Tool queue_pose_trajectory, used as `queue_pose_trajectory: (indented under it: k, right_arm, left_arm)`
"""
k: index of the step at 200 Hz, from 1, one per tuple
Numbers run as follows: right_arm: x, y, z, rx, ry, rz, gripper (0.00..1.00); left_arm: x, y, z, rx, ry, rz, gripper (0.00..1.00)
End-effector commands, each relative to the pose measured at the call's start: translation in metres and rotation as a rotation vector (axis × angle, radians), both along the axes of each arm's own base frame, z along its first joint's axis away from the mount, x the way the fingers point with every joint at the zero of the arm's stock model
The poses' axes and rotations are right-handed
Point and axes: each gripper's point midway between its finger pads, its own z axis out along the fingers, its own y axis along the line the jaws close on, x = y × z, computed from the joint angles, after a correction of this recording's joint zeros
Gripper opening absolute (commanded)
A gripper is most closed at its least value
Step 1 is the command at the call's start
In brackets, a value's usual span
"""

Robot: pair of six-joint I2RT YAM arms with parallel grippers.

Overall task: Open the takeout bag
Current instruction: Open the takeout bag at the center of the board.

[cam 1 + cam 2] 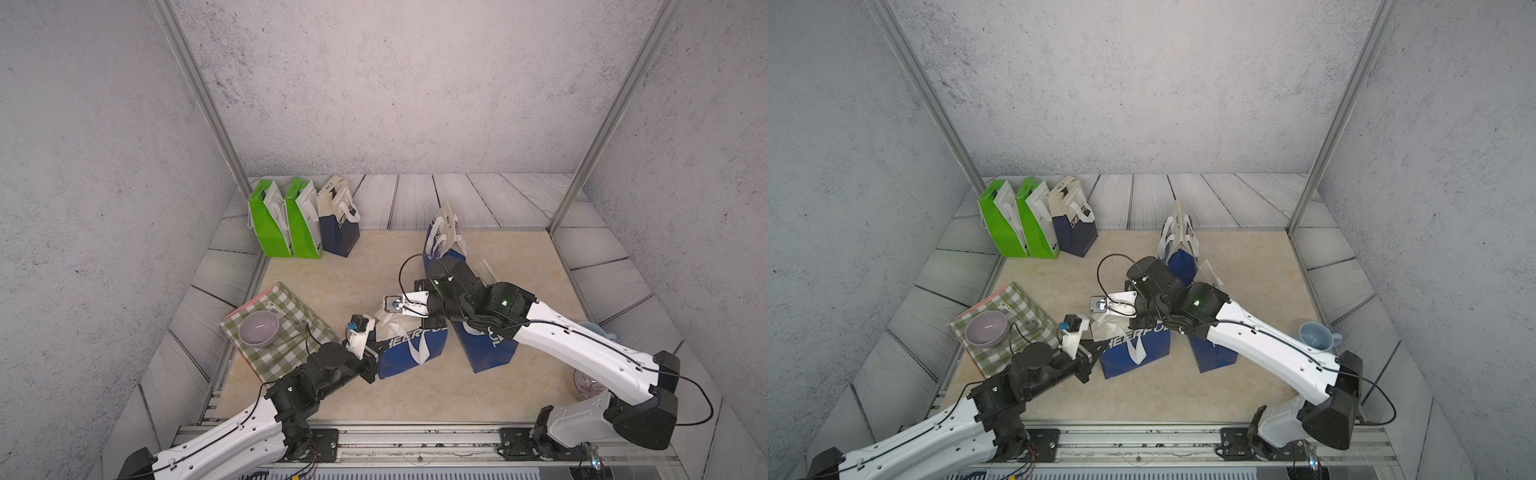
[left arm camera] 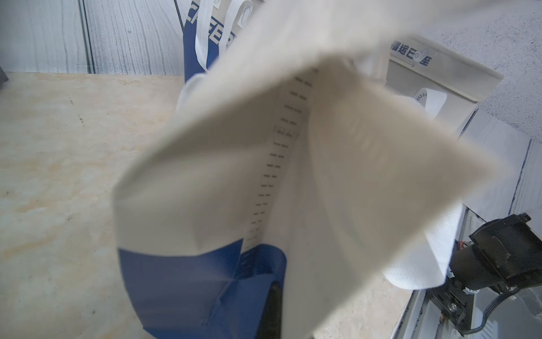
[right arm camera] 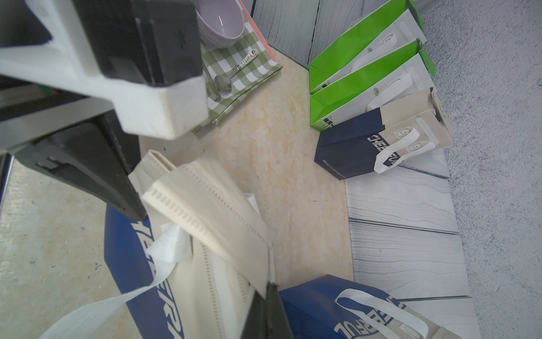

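Top views: bag [image 1: 395, 359] stands on the surface [image 1: 353, 266] between the two hands. Left hand [image 1: 380, 344] is pressed together on the bag's cream rim at one end. Right hand [image 1: 1133, 323] is at the opposite end of the rim, largely hidden under its own wrist. Another blue bag [image 1: 486, 353] sits just behind the right hand. Bowl [image 1: 258, 328] on cloth [image 1: 291, 303] lies outboard of the left hand.

Left wrist: the bag's cream top fills the view, blurred, right at the hand. One dark fingertip [image 2: 271, 308] lies against the fabric.

Right wrist: the right hand is closed, pinching a folded cream flap of the rim. Across from it, a black finger [image 3: 117, 187] of the left hand grips the other rim end. Green bags [image 3: 360, 58] are well apart, ahead of the hand.
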Motion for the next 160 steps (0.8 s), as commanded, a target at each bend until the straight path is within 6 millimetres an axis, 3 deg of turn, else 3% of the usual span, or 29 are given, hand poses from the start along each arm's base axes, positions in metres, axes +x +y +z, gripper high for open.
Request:
queue_pose_trajectory:
  k: [1,56,99,160]
  right_arm:
    - [0.0,-0.001,0.016,0.083,0.007,-0.022,0.0]
    - [-0.002,0.0,0.011,0.096,0.023,-0.024,0.0]
    - [-0.001,-0.003,0.022,0.112,0.012,-0.043,0.0]
    - [-0.01,-0.01,0.02,-0.004,0.012,0.03,0.0]
  left_arm:
    - [-0.002,0.003,-0.012,0.057,0.03,0.0,0.0]
    - [-0.001,0.002,-0.011,0.057,0.025,-0.004,0.0]
    - [-0.001,0.002,-0.013,0.062,0.028,-0.003,0.0]
    - [-0.001,0.002,-0.013,0.063,0.03,-0.001,0.0]
